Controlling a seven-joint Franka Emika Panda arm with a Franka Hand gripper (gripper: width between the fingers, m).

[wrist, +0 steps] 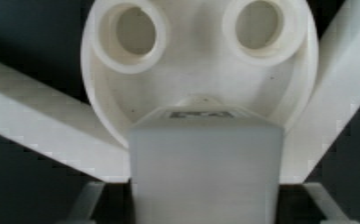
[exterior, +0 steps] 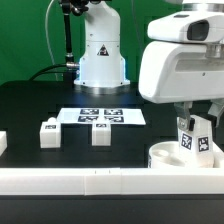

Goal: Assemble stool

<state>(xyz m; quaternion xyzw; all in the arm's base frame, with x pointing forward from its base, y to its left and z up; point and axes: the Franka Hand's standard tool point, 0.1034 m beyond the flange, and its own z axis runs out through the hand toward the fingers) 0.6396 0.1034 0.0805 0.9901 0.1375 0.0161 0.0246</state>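
The round white seat [exterior: 170, 157] of the stool lies at the exterior view's right, just behind the front rail. My gripper [exterior: 196, 122] hangs over it, shut on a white blocky leg [exterior: 195, 141] that carries black-and-white tags and stands upright. In the wrist view the leg [wrist: 203, 150] fills the middle between my fingers [wrist: 102, 200], with the seat [wrist: 186, 80] and two of its holes beyond it. I cannot tell whether the leg touches the seat. Two more legs [exterior: 48, 132] [exterior: 100, 132] lie on the black table at the left.
The marker board [exterior: 100, 116] lies flat behind the two loose legs. A long white rail [exterior: 90, 185] runs along the front edge. The robot's white base [exterior: 102, 55] stands at the back. A small white piece [exterior: 3, 145] sits at the far left edge.
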